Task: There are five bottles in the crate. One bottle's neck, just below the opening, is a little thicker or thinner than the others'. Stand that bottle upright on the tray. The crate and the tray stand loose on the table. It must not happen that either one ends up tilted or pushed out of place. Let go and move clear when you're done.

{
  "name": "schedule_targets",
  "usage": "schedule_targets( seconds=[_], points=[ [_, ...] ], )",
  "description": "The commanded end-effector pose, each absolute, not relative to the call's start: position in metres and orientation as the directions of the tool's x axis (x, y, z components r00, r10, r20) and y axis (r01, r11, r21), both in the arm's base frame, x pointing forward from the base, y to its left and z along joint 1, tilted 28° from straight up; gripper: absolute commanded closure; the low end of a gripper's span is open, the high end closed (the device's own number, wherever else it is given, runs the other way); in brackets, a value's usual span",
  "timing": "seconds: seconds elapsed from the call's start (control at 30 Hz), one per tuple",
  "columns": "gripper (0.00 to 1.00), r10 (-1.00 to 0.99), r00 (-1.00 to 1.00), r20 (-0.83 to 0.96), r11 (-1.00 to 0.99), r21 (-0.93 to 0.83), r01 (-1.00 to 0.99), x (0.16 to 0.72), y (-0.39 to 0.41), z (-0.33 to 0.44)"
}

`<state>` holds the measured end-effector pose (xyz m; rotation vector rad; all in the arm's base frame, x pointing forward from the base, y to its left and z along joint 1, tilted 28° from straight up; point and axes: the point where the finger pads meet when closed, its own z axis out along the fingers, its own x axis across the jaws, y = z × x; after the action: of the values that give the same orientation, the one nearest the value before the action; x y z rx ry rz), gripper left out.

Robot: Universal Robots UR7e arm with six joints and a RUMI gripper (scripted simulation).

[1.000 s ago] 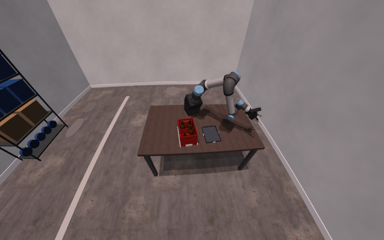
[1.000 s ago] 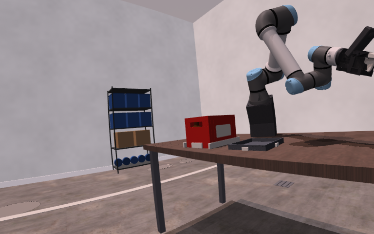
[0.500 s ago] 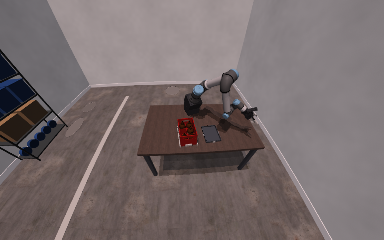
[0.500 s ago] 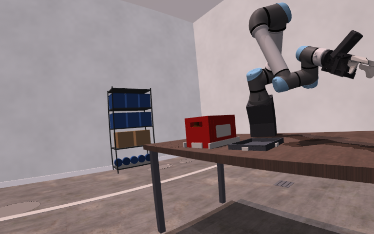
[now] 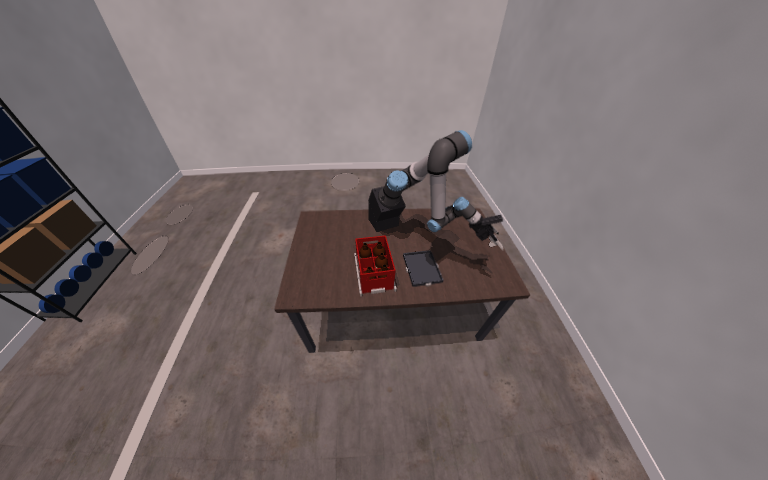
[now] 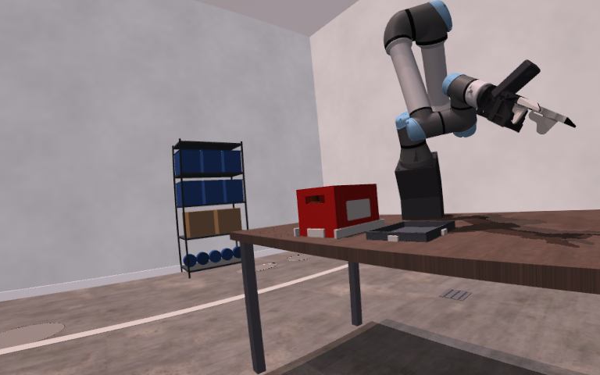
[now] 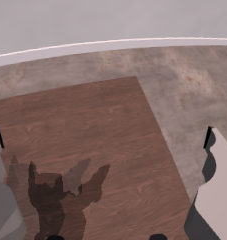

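The red crate [image 5: 384,282] [image 6: 316,217] stands on the table with brown bottles [image 5: 379,250] inside it, seen from above in the top view. The bottles' necks are too small there to compare. The dark tray [image 5: 420,266] [image 6: 414,236] lies flat beside the crate and bears no bottle. My gripper [image 7: 104,128] is open and empty, its two jaws at the left and right edges of the wrist view. It hangs high above the right part of the table, well away from the crate and the tray.
The wooden table [image 5: 327,238] [image 6: 516,247] carries the arm's dark base [image 5: 386,209] [image 6: 419,193] behind the crate. Low white strips [image 6: 357,229] run along the crate's foot. A shelf rack [image 6: 208,174] with blue and brown boxes stands far off to the left.
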<state>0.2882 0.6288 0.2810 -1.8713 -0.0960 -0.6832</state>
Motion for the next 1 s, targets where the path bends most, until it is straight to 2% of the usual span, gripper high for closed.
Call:
schedule_targets(
  seconds=[0.0, 0.97],
  points=[
    [0.00, -0.152, 0.827, 0.541, -0.465, -0.778, 0.423, 0.294, 0.579, 0.271],
    [0.00, 0.016, 0.791, 0.611, -0.571, -0.644, 0.509, 0.313, 0.466, 0.247]
  ],
)
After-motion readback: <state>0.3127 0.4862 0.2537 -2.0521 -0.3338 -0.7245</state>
